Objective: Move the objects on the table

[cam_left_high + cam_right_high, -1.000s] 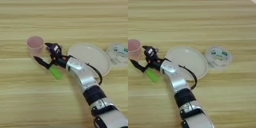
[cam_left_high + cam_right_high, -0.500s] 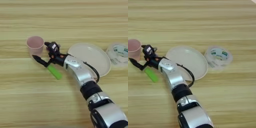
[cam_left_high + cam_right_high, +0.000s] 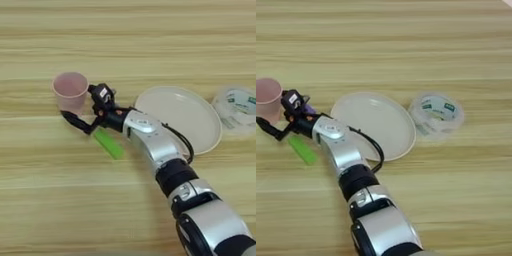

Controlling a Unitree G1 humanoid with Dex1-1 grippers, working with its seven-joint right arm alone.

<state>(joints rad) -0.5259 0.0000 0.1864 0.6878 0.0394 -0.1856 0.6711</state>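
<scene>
Open right gripper (image 3: 85, 110) at pink cup (image 3: 70, 91), nothing gripped yet

Fingers spread apart, empty; cup just beyond upper finger, green block (image 3: 109, 143) just beneath wrist, purple block (image 3: 309, 109) glimpsed behind it; beige plate (image 3: 182, 120) empty behind the forearm

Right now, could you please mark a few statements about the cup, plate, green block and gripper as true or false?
1. The pink cup stands upright. True.
2. The green block lies on the plate. False: it lies on the table, left of the plate.
3. The plate holds nothing. True.
4. The clear container is left of the cup. False: it sits right of the plate.
5. The right gripper is beside the cup, its fingers spread. True.
</scene>
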